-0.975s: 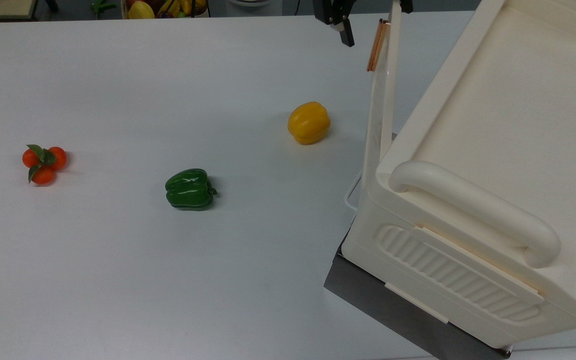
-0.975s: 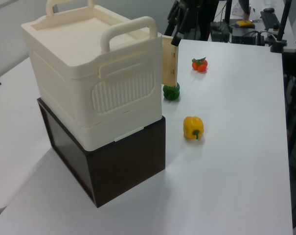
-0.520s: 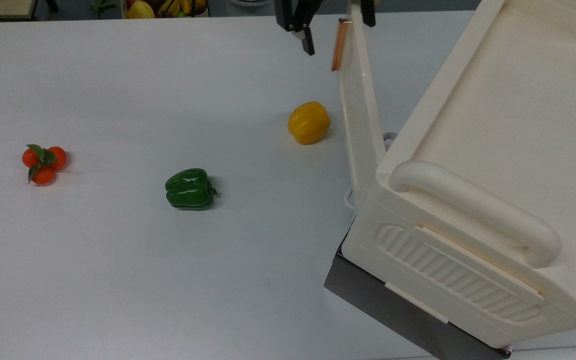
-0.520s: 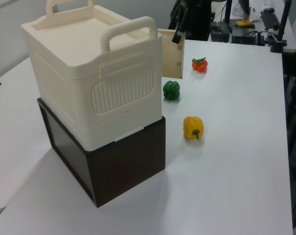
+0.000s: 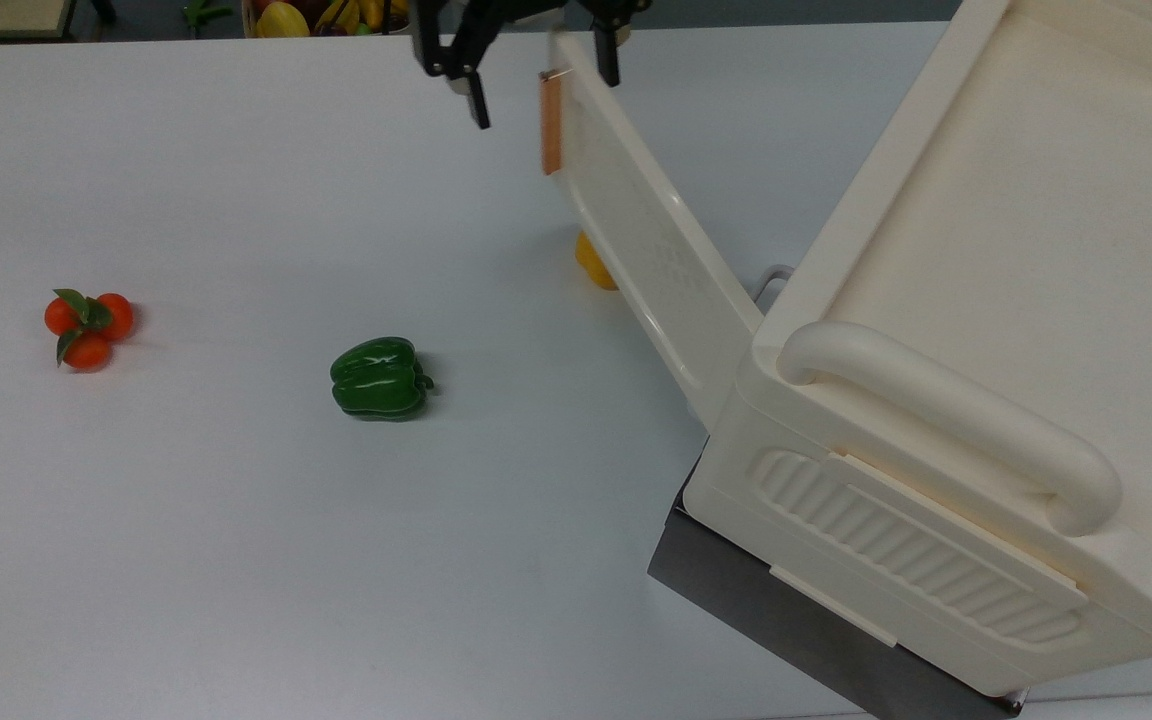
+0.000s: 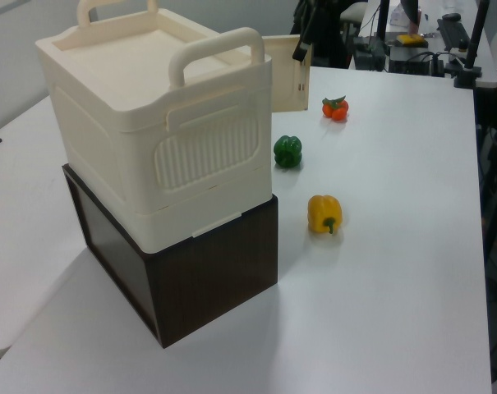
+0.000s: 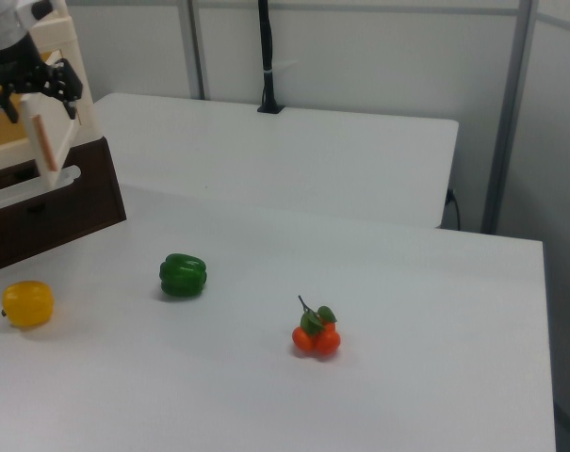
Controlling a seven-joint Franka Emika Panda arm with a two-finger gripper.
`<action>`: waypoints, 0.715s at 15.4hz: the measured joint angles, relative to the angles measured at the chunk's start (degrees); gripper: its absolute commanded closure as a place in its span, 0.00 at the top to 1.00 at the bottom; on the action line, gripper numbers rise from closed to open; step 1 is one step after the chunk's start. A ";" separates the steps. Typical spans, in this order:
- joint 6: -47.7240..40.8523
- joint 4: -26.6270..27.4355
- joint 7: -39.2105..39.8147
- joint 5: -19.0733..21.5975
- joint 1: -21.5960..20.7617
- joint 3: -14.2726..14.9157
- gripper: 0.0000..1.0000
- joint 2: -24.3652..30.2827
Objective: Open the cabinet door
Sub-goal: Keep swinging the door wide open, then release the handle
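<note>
The cream cabinet (image 5: 946,330) stands on a dark base at the top view's right. Its cabinet door (image 5: 651,240) is swung well out from the front, hinged near the cabinet's corner. The copper bar handle (image 5: 550,122) is on the door's free edge. My gripper (image 5: 543,85) hangs at that free edge, open, with one finger on each side of the handle and door edge. In the left view the cabinet door (image 6: 285,74) sticks out behind the cabinet (image 6: 158,139) with the gripper (image 6: 301,45) at its far edge. In the right view the gripper (image 7: 38,94) straddles the handle (image 7: 42,141).
A yellow pepper (image 5: 591,268) lies mostly hidden under the open door and shows whole in the left view (image 6: 324,213). A green pepper (image 5: 379,377) and a cluster of small orange fruits (image 5: 88,322) lie on the white table (image 5: 236,560). A fruit basket (image 5: 326,15) sits at the far edge.
The door has swung further open toward the top view's left, with the gripper moving left alongside its free edge. The door now covers most of the yellow pepper.
</note>
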State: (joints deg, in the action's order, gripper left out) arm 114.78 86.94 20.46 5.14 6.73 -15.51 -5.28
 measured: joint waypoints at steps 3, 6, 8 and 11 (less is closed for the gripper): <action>2.03 0.01 1.37 -0.68 0.03 1.48 1.00 -0.29; 7.94 0.18 1.39 -3.79 0.04 2.22 1.00 -1.90; 10.84 0.18 1.42 -4.74 0.21 2.83 1.00 -3.12; 14.49 0.17 1.51 -5.13 0.86 3.30 1.00 -4.04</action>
State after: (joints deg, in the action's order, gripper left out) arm 129.27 87.11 21.97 0.00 7.59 -12.21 -9.32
